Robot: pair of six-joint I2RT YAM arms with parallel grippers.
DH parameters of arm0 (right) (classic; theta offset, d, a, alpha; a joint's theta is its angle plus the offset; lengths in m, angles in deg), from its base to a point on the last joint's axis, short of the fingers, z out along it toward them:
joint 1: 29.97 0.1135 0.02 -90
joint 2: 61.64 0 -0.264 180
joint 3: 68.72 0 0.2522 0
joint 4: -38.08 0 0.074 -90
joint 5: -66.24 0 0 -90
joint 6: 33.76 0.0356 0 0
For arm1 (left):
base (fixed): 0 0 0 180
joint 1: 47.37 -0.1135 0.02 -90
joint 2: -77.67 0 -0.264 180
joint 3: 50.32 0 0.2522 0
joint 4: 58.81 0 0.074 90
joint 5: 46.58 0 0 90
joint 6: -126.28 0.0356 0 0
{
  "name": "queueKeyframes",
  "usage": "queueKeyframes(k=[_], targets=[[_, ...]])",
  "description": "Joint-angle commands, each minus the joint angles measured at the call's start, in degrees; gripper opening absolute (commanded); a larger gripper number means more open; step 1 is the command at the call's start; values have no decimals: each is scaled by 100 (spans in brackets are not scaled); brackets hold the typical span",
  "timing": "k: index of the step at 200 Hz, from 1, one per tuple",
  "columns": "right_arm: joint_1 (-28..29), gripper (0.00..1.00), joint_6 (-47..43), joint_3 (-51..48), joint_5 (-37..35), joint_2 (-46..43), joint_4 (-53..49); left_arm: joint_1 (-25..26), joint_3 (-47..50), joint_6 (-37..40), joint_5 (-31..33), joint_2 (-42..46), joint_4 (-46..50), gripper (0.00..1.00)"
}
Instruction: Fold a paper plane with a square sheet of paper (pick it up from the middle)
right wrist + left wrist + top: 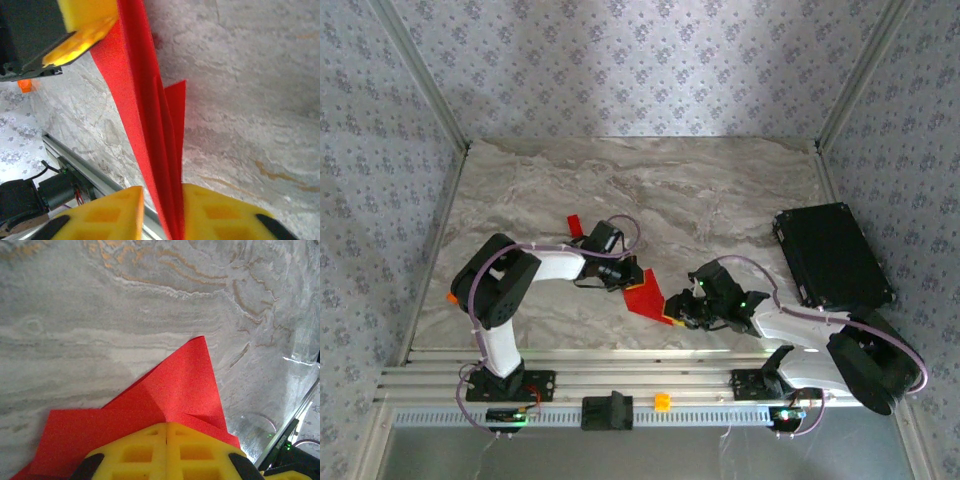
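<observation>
The red sheet of paper (646, 297), folded into a pointed wedge with a crease, lies between the two arms near the table's front. My left gripper (623, 277) is shut on its upper left part. In the left wrist view the yellow fingers (166, 426) meet with no gap, and the paper (185, 385) spreads out from under them. My right gripper (678, 318) straddles the lower end. In the right wrist view the paper (150, 125) runs between its jaws (162, 192), lying against the right finger with a slit left on the other side.
A tiny red block (573, 224) lies behind the left arm. A black case (832, 256) sits at the right side of the marble table (700, 190). A small orange piece (662, 401) rests on the front rail.
</observation>
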Motion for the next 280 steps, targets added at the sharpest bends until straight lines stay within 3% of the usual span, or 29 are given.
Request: queueKeyframes(k=[1,33,72,125,162,195,225,280], targets=[[-41,19,-247,-32,0,-45,53,65,2,-12,309,-73,657,6],[-69,7,-414,-19,47,-92,-14,67,-61,-30,294,1,651,7],[-31,1,-895,95,-427,-566,-483,-70,-153,-3,368,608,735,13],[933,0,-2642,1306,-3319,-1121,-2788,-218,-141,118,1240,2150,1184,31],[1847,0,-3138,2339,-5906,-416,-3926,-338,256,-49,1740,2860,1283,33],[2133,0,-2809,3218,-7188,564,-5220,-630,700,-287,2030,3391,1397,34],[2177,0,-2381,3698,-7519,1418,-6003,-991,921,-419,2216,3771,1674,38],[2504,2,-2695,4154,-7176,2680,-5914,-1399,1071,-476,2282,4039,1931,40]])
